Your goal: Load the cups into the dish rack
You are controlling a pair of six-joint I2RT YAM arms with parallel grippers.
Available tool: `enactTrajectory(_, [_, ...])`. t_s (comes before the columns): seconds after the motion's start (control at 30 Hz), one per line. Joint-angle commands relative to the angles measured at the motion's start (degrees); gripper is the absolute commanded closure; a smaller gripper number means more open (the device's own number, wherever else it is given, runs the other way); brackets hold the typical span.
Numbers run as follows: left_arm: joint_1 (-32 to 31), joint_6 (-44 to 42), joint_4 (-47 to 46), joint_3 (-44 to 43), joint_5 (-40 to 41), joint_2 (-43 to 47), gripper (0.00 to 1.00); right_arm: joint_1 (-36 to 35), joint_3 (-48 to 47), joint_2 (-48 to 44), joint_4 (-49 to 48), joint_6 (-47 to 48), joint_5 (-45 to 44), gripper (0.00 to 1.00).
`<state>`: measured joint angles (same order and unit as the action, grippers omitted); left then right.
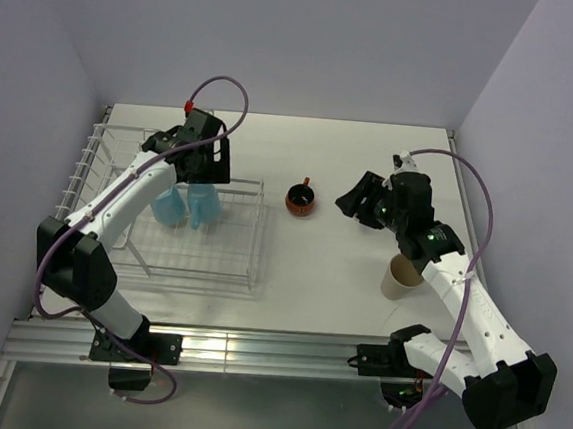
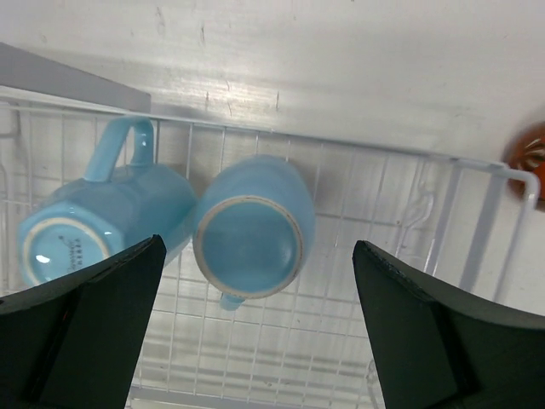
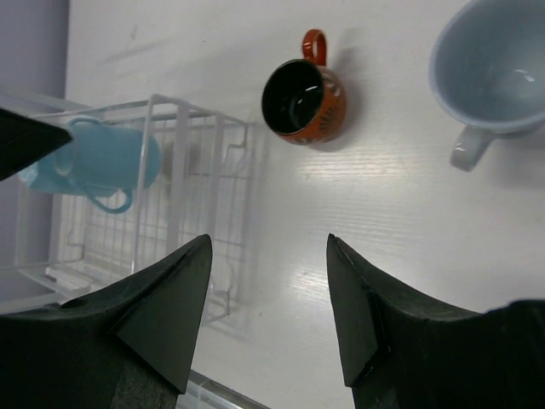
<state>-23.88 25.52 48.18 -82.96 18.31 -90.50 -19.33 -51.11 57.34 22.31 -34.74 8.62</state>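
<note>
Two light blue cups point(image 1: 170, 207) point(image 1: 205, 205) sit base-up side by side in the white wire dish rack point(image 1: 257, 234). My left gripper point(image 1: 202, 167) hovers open and empty right above them. In the left wrist view the right cup's base shows between the open fingers of that gripper point(image 2: 259, 247). The red-orange cup point(image 1: 301, 199) stands upright on the table right of the rack. My right gripper point(image 1: 353, 198) is open and empty, above the table just right of it. A cream cup point(image 1: 399, 277) stands partly under the right arm.
The right wrist view shows its gripper point(image 3: 268, 243), the red-orange cup point(image 3: 302, 100), a pale blue-grey mug point(image 3: 502, 64) upright at top right, and the rack point(image 3: 183, 106) with one blue cup point(image 3: 102, 158). That pale mug is hidden in the top view. Walls close in on three sides.
</note>
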Motion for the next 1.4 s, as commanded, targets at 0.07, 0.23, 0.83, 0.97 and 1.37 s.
enactTrajectory(0.07, [-0.73, -1.35, 1.91, -6.07, 3.22, 4.8, 0.01, 0.17, -6.27, 1.1, 5.64, 3.54, -10.8, 0.36])
enactTrajectory(0.23, [-3.53, -1.09, 2.79, -7.65, 4.02, 8.14, 0.01, 0.09, -7.51, -1.35, 11.43, 3.89, -16.26, 0.37])
enactTrajectory(0.83, [-9.17, -0.03, -1.77, -3.8, -1.96, 16.05, 0.01, 0.17, -8.03, -11.2, 36.39, 0.82, -25.33, 0.36])
enactTrajectory(0.97, [-9.17, 0.32, -2.83, -2.39, -2.92, 18.07, 0.01, 0.26, -8.04, -11.11, 38.69, 0.55, -25.06, 0.36])
enactTrajectory(1.37, [-9.08, -0.03, -4.06, -0.28, -3.89, 21.07, 0.01, 0.26, -1.81, -7.07, 36.67, -1.55, -24.44, 0.39])
